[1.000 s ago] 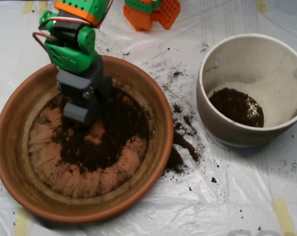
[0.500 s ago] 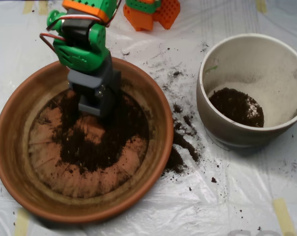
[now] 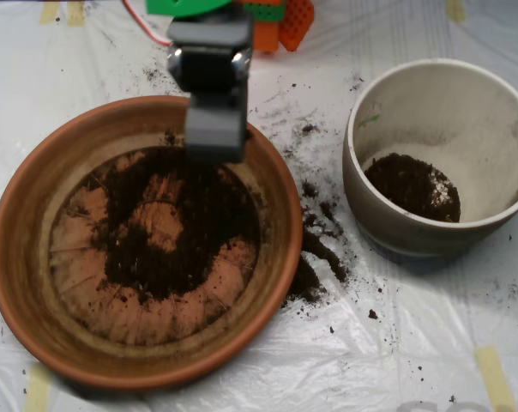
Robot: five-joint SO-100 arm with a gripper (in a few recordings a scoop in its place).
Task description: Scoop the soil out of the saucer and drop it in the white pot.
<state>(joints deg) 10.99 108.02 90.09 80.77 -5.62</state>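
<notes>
The counter (image 3: 242, 378) is covered with a wrinkled clear plastic sheet (image 3: 388, 360) fixed with strips of tape. The saucer (image 3: 19, 283) occupies the left half of the view; its ridged base shows bare in the centre and along the left and lower areas. The soil (image 3: 212, 223) in the saucer lies in a rough ring, thickest on the right side and at the top, with a bare patch in the middle. The white pot (image 3: 388, 223) stands to the right, well apart from the saucer, and holds a small dark mound of soil against its lower left inner wall. Spilled soil lies on the sheet between the two vessels, densest just beside the saucer's right rim. The claw (image 3: 214, 133) hangs over the saucer's upper rim, near the top edge of the soil ring; its grey shells appear together, though whether it carries soil cannot be told. An orange part (image 3: 293, 21) sits at the top edge.
</notes>
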